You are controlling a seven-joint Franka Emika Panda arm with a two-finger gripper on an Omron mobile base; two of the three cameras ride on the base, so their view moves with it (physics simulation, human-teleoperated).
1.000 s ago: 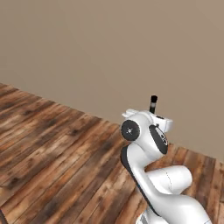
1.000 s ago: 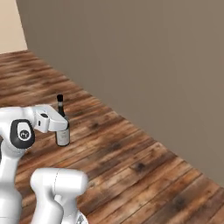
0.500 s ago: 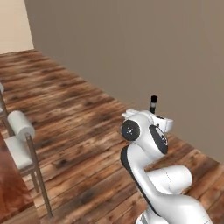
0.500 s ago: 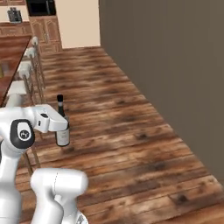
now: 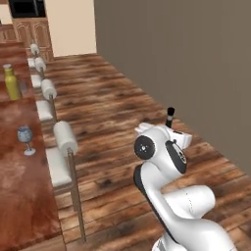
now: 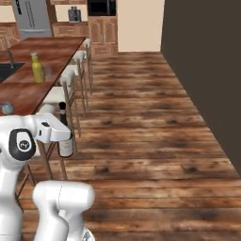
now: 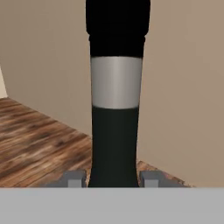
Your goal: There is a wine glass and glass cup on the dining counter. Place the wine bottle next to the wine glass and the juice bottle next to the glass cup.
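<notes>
**Dark bottle carried above the plank floor**

Two-finger gripper [image 7: 113,178] clamped on the slim, nearly black wine bottle [image 6: 65,134], held upright off the wooden floor, beside the white-cushioned stools [image 5: 61,147]. On the long reddish-brown dining counter [image 6: 52,54]: stout mustard-yellow juice bottle [image 6: 36,68] near the black sink, stemmed clear wine glass [image 5: 25,139] well apart.

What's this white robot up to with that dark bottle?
The robot's tool is shut on the wine bottle and holds it upright above the wooden floor, beside the dining counter. On that counter stand the juice bottle and, nearer the robot, the wine glass. The wine bottle isn't on the counter yet.
</notes>
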